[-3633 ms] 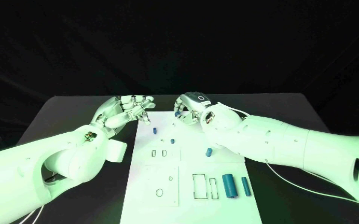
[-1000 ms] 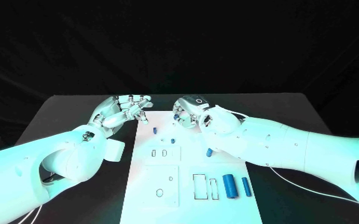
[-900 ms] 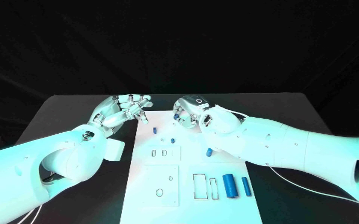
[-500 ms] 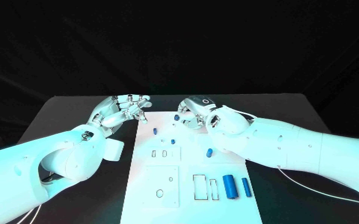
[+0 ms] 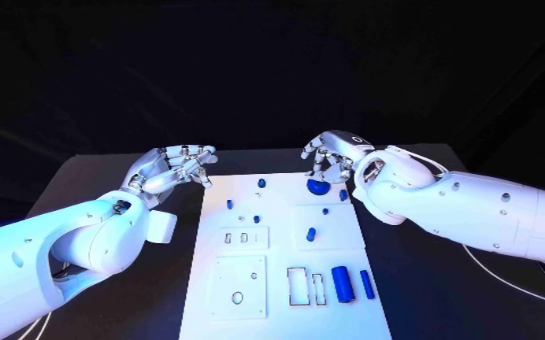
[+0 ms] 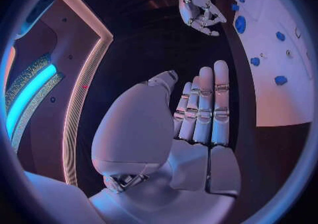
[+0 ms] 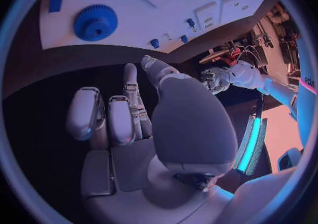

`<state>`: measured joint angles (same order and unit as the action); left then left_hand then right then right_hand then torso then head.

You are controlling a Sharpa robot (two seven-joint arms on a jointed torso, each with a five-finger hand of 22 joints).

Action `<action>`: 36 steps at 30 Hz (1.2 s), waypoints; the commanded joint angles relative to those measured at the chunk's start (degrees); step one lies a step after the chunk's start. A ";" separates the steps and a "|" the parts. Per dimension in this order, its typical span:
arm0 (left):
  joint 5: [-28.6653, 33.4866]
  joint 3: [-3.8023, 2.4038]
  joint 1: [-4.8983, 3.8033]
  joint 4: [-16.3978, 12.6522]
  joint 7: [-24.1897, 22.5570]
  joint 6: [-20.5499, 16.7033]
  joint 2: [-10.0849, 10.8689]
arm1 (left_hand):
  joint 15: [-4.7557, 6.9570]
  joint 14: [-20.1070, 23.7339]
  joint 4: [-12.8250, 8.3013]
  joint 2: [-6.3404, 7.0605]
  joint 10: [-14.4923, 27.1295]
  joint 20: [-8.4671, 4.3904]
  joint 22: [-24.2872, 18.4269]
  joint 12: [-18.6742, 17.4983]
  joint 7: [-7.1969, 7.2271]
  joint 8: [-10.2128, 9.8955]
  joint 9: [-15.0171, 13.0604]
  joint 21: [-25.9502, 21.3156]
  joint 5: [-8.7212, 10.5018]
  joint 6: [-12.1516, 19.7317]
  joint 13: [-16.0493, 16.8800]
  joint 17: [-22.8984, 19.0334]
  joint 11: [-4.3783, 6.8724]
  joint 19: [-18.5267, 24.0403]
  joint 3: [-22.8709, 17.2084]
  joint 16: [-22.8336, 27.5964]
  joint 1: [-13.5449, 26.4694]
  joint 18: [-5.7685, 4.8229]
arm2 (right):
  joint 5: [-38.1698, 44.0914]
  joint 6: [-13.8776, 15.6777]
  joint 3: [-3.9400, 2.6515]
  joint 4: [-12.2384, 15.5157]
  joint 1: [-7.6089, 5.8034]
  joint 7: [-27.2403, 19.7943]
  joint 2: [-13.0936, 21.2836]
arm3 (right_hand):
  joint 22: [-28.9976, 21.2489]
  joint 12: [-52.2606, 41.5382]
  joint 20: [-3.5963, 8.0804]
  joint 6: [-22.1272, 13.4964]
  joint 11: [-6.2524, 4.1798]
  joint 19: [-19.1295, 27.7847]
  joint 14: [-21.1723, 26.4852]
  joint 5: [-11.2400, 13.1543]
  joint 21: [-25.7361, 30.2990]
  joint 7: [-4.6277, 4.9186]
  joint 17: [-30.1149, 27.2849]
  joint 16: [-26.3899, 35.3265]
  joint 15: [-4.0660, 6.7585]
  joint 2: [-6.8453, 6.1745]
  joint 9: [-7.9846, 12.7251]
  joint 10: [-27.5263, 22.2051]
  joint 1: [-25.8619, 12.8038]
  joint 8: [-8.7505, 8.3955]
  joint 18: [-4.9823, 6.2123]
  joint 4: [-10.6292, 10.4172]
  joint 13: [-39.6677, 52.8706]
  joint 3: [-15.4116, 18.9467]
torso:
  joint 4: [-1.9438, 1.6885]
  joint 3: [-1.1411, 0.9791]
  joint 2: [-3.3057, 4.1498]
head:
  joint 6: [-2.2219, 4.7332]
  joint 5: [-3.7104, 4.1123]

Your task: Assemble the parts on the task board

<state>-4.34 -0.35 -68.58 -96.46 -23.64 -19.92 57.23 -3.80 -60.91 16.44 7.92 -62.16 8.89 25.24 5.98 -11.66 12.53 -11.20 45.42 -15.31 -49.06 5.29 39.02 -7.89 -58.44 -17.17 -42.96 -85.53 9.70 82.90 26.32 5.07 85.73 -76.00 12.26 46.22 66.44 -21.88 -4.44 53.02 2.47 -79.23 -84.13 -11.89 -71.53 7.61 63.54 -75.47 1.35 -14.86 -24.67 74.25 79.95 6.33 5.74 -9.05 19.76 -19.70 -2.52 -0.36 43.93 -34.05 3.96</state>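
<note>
Two silver hands hover over the black table (image 5: pixel 102 175) at the far corners of the white task board (image 5: pixel 341 234): left hand (image 5: pixel 172 166) empty with fingers loosely parted, right hand (image 5: pixel 333 153) empty, fingers curled apart, just above one blue gear (image 5: pixel 318 186); two blue cylinders (image 5: pixel 343 283) lie near the board's right edge

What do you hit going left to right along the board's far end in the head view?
Left hand → small blue peg → blue gear → right hand, all by the task board.
</note>
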 commanded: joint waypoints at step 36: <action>0.05 -0.03 -0.08 0.35 -1.03 1.99 1.43 | -0.07 0.39 0.00 -0.03 -0.02 0.05 0.16 -0.31 -0.35 -0.29 -0.13 0.38 0.12 -0.06 -0.03 0.09 -0.27 0.56 -0.58 -0.25 0.50 0.75 | -8.99 -9.45 0.26 -7.97 2.25 3.10 -2.18 | 17.76 -65.48 -1.49 -1.34 1.85 -7.74 -5.87 -3.53 -13.64 1.51 26.46 -14.53 -1.42 2.39 -1.46 13.23 3.29 1.95 -4.29 -7.34 67.15 11.59 | 0.03 -0.26 0.16 | -1.67 0.00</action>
<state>-4.30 -0.35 -68.58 -95.98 -23.91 -19.12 58.70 -3.80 -60.91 16.43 7.91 -62.16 9.09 25.36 5.98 -11.66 12.53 -11.23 45.42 -15.31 -49.06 5.29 39.07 -7.89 -58.24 -17.50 -42.96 -85.53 9.70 72.47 16.74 5.19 77.93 -74.05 14.39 44.19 74.94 -87.30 -5.56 51.96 3.99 -83.80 -84.12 -15.21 -84.89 9.04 74.94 -89.67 0.31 -12.88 -26.24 83.74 83.16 8.00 2.59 -16.45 74.95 -8.48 -2.40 -0.55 44.03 -35.67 3.92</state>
